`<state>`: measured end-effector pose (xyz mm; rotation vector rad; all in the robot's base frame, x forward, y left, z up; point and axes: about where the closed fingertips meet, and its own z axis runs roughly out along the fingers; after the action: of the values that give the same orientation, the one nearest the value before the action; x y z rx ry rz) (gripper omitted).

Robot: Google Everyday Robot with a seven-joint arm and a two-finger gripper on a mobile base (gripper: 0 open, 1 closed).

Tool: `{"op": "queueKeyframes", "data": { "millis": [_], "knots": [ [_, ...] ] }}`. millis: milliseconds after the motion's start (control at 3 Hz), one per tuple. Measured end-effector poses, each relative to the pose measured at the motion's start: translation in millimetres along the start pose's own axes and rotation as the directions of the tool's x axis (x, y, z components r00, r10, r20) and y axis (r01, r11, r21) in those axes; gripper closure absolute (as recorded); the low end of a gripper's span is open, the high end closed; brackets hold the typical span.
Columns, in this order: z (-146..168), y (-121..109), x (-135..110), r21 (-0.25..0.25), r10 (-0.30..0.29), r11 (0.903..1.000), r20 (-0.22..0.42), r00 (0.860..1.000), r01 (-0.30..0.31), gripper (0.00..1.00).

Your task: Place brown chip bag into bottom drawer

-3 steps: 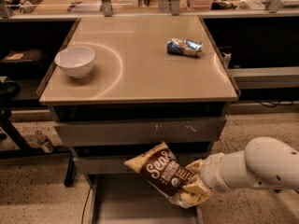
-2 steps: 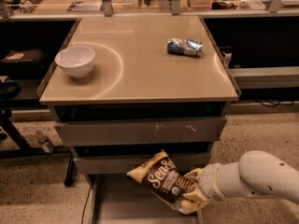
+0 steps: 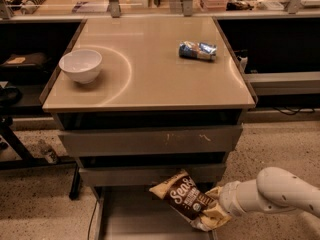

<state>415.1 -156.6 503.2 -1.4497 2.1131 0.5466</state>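
The brown chip bag hangs tilted over the right side of the open bottom drawer, its dark centre with white lettering facing up and its upper tan end in front of the lower edge of the grey-fronted drawer above. The claw is clamped on the bag's lower right tan end, which crumples around it and hides most of it. The white arm reaches in from the lower right, low to the speckled floor. The bottom drawer is pulled out toward the camera, showing a flat grey floor and a side rail on the left. Above the two closed drawer fronts, the tan surface carries a white bowl near its left edge and, well apart from it, a small blue-silver packet near the right rear corner.
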Motion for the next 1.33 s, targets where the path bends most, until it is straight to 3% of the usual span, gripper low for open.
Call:
{"op": "queueKeyframes", "data": {
  "millis": [333, 1000, 1333],
  "knots": [
    [0.1, 0.0, 0.0, 0.000, 0.000, 1.0000, 0.000, 1.000, 0.000, 1.00],
    [85.0, -16.1, 25.4, -0.069, 0.039, 0.9970, 0.035, 0.999, -0.037, 1.00],
    [136.9, -35.5, 51.5, -0.064, 0.001, 0.9980, 0.045, 0.999, 0.002, 1.00]
  ]
}}
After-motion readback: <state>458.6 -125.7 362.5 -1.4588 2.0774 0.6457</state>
